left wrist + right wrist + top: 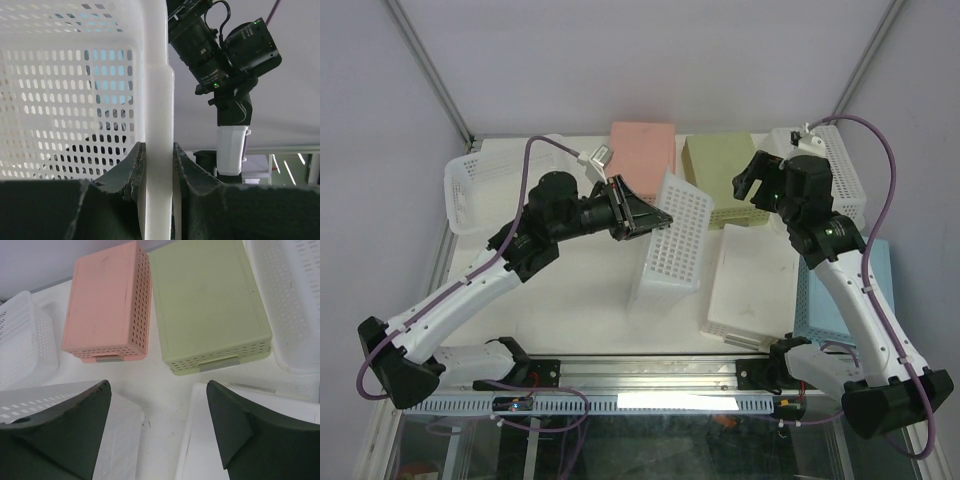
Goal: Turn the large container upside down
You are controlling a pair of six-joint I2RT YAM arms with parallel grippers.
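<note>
The left gripper (157,152) is clamped narrow on the thick white rim of the large container (65,90), one dark finger (131,172) pressed flat against each side of that rim. In the overhead view this gripper (655,216) meets the container (675,235) at its raised upper left edge. The right gripper (752,184) hangs with its jaws wide and nothing between them, above the back of the table and apart from the container; its own camera shows the pink and green containers ahead of the gripper (157,387).

The table (570,310) is white and flat. Around the large container lie a pink container (643,148) and a green container (715,165) at the back, both bottom up, a white basket (480,185) at the back left, another white basket (842,170) at the back right, a white upturned container (752,285) just to the right, and a blue basket (835,300) beyond that. Pale grey walls close in the space, with metal posts (430,70) at the corners.

The large container is white plastic, its walls pierced with rows of small slots. It stands tilted near the table's middle, its lower end on the table towards the near edge.
</note>
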